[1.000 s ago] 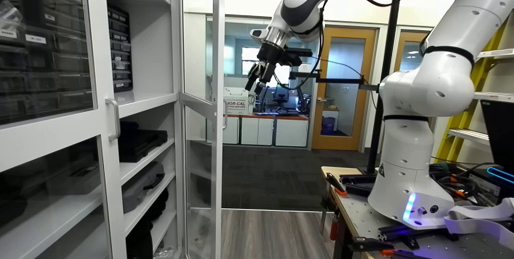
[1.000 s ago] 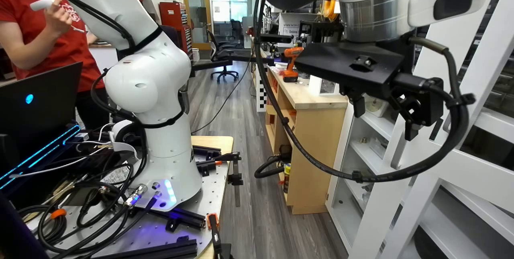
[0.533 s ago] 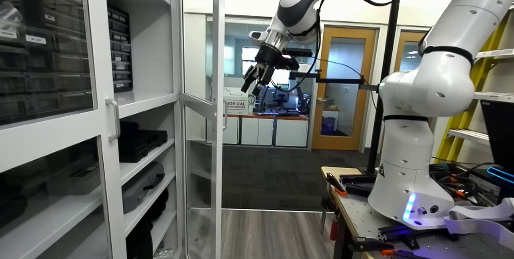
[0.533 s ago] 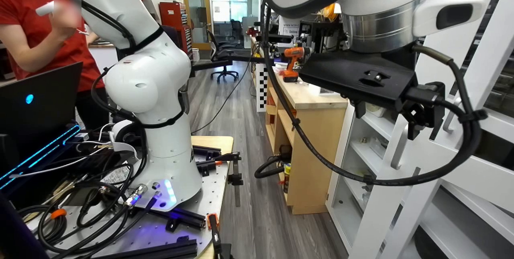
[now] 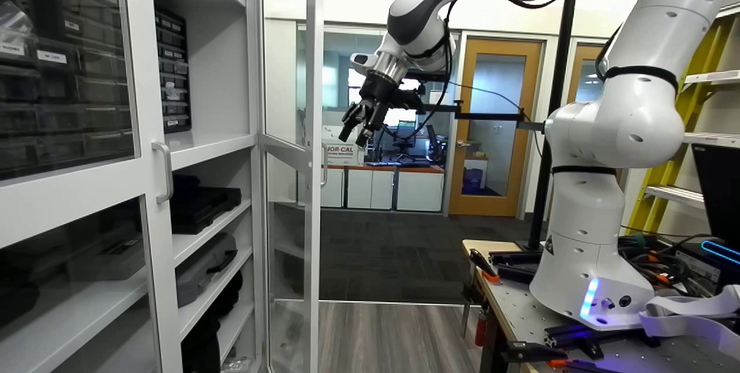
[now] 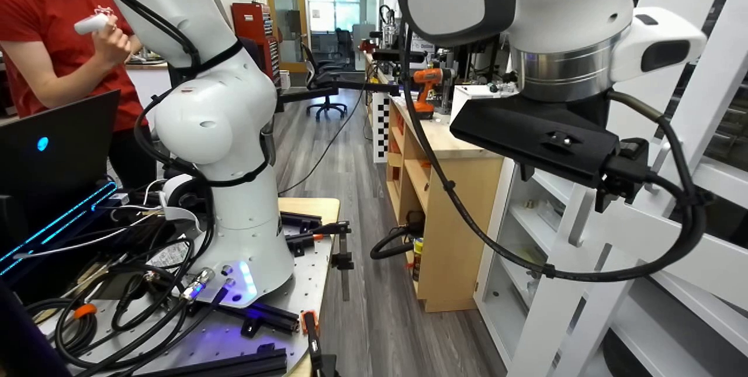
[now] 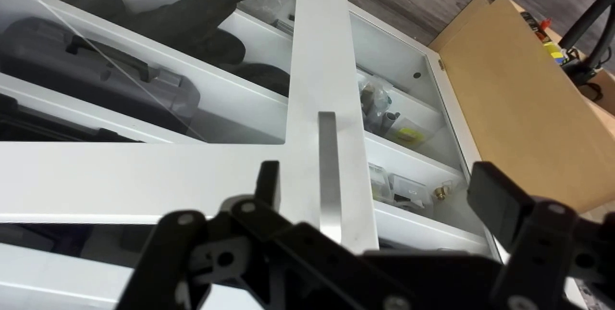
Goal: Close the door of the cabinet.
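Observation:
The white cabinet [image 5: 252, 72] has a glass-paned door [image 5: 315, 101] that stands swung out from its front. This open door also shows in the other exterior view [image 6: 643, 237]. In the wrist view its metal handle [image 7: 329, 170] sits on the white frame [image 7: 312, 60], in line between my fingers. My gripper [image 5: 352, 137] is open and empty, just right of the door's edge in an exterior view. Its jaws show wide apart in the wrist view [image 7: 379, 194]. I cannot tell how far the jaws are from the handle; nothing is held.
A second glass door [image 5: 75, 199] with its own handle [image 5: 163, 170] lies along the cabinet front. A wooden bench [image 6: 461, 231] with an orange drill [image 6: 425, 93] stands beside the cabinet. A person in red [image 6: 58, 44] stands behind the laptop [image 6: 52, 155]. The wrist cable [image 6: 467, 207] hangs in a loop.
My gripper has moved left and a little down toward the open door in an exterior view. The arm has come lower in the other. The doors have not moved.

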You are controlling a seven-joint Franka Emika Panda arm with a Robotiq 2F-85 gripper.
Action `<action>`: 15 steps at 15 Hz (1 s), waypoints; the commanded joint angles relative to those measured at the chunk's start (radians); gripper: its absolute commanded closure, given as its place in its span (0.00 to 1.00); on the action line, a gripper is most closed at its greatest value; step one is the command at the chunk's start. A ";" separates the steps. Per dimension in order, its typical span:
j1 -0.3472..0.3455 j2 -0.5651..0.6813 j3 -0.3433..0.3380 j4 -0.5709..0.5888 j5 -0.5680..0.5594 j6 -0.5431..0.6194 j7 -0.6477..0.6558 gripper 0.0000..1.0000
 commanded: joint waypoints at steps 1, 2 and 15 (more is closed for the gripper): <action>0.017 0.072 0.004 0.040 0.075 0.025 -0.071 0.00; 0.017 0.085 0.008 0.046 0.094 0.023 -0.086 0.00; -0.031 0.204 0.084 0.124 0.318 0.002 -0.297 0.41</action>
